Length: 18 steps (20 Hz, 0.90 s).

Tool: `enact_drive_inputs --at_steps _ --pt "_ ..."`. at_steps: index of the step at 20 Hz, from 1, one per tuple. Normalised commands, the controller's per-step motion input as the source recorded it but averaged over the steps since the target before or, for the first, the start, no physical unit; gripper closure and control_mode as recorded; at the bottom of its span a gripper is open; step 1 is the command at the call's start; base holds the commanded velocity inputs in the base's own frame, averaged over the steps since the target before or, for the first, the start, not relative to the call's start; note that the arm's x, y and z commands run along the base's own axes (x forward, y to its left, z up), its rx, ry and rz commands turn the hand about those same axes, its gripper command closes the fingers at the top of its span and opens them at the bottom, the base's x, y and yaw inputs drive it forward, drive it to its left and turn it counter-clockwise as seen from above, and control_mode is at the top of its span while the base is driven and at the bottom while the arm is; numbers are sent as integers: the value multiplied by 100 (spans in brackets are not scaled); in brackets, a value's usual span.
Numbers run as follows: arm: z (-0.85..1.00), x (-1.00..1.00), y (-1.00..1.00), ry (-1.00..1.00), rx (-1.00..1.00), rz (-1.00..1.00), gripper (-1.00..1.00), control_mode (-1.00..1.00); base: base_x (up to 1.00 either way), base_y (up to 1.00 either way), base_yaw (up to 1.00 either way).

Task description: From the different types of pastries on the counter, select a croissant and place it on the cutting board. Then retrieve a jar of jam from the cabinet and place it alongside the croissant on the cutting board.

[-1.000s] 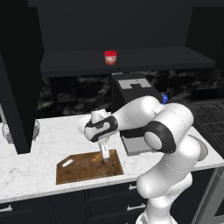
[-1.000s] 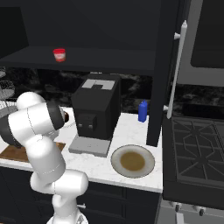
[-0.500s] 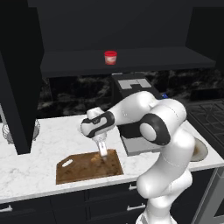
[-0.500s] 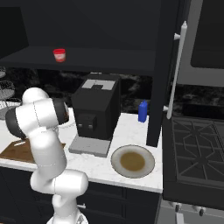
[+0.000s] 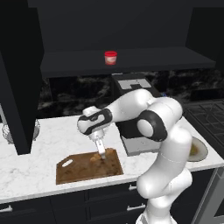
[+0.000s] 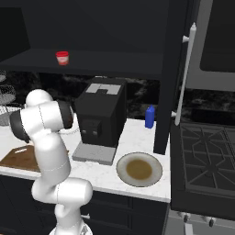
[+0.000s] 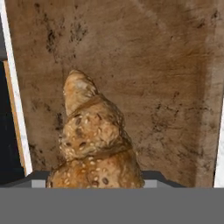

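Observation:
The golden-brown croissant [image 5: 93, 158] lies on the dark-brown cutting board [image 5: 83, 171], near its far right part. In the hand view the croissant [image 7: 94, 135] sits close up against the board's mottled wood [image 7: 153, 65]. My gripper [image 5: 101, 155] points straight down, its fingers on either side of the croissant's middle; I cannot make out how wide the jaws stand. The jar of jam [image 5: 110, 57], red-lidded, stands on the shelf of the dark cabinet [image 5: 148, 59]; it also shows in the right base view as the jar [image 6: 62, 58]. The board [image 6: 18, 158] rests on the white counter [image 5: 26, 173].
A black coffee machine [image 5: 131, 87] stands just right of the board and behind my arm. A plate [image 6: 139, 169] with brown contents lies near the counter's front. A blue bottle [image 6: 149, 117] stands at the back, a stove [image 6: 206, 156] at the right, a wire basket [image 5: 8, 131] at the left.
My arm's elbow has swung toward the left while the hand stayed over the board's right part, rising slightly and moving back and left.

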Motion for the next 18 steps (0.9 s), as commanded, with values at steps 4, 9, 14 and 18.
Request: enact_drive_inputs --at_steps 4,9,14,18 --pt "0 -60 0 -24 0 0 -100 -100 0 0 0" --pt "0 -43 1 -35 -1 0 -100 -100 0 0 0" --pt "46 -20 0 -19 0 0 -100 -100 0 0 0" --pt "31 24 -9 0 1 0 -100 -100 0 0 0"
